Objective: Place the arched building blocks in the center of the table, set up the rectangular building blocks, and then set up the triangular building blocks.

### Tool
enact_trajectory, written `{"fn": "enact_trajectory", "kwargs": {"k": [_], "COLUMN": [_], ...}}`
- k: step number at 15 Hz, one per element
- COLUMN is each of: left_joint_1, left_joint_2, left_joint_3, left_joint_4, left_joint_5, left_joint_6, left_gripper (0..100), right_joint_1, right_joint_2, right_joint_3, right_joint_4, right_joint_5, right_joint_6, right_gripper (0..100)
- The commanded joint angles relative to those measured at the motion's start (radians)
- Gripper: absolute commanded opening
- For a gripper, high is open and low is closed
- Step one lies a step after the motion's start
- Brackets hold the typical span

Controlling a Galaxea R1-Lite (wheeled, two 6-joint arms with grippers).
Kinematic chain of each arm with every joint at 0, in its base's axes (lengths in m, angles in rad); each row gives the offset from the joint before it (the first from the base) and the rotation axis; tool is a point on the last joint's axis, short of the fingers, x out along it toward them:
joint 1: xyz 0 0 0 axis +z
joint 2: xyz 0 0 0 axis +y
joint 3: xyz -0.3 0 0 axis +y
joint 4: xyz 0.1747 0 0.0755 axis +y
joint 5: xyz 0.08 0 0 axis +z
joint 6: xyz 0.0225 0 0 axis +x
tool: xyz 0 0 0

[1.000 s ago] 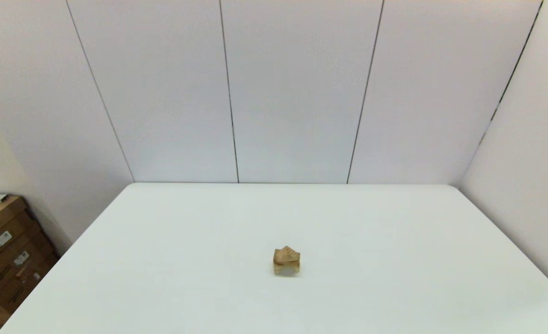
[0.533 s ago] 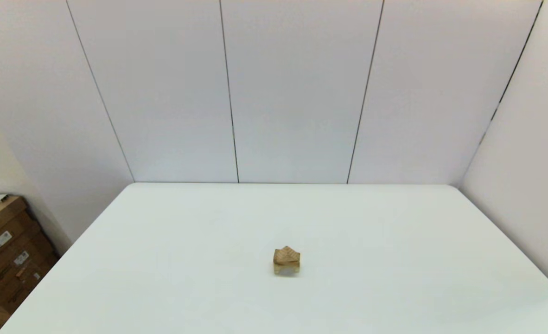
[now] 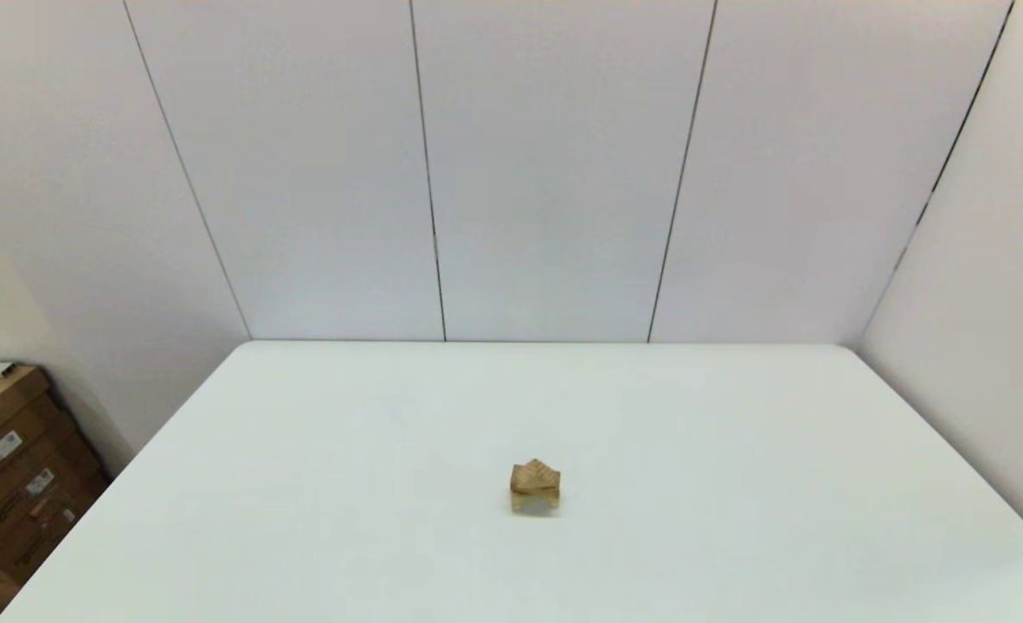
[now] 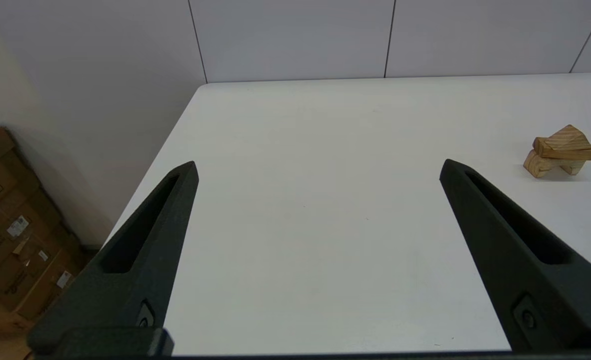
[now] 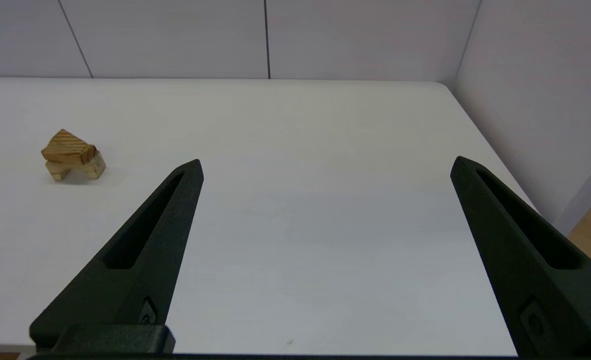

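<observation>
Near the middle of the worktop: one small stack of three light-wood blocks.
Worktop [image 3: 736, 415]: white, smooth, rounded corners.
Arched block [image 4: 540, 164]: bottom of the stack, two short legs on the worktop.
Flat bar [image 4: 563, 149]: solid, lying across the arch.
Wedge [image 4: 568, 136]: on top, ridge up, striped end grain.
Left gripper [image 4: 318, 170]: two black tapered fingers spread wide, holding nothing, well left of the stack.
Right gripper [image 5: 325, 167]: fingers likewise wide apart, well right.
Head view: neither arm shows; layers hard to separate.
Cardboard boxes [image 3: 9, 467]: far left, off the worktop.

Matte black tapered fingers [image 4: 145, 240] (each slotted, one screw near base)
</observation>
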Motion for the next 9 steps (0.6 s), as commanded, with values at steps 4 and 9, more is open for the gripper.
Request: {"fn": "enact_trajectory", "kwargs": {"k": [4,9], "left_joint_1": [0.000,0.000], "left_joint_2": [0.002,0.002], "left_joint_3": [0.000,0.000], "left_joint_4": [0.000,0.000], "left_joint_5": [0.000,0.000], "left_joint_6": [0.000,0.000], "left_gripper": [100,100], "right_joint_1": [0.000,0.000], "right_joint_2": [0.000,0.000], "right_joint_3": [0.000,0.000], "right_joint_4": [0.000,0.000], "right_joint_5": [0.000,0.000], "right_joint_6": [0.001,0.004], "right_gripper": [100,100]}}
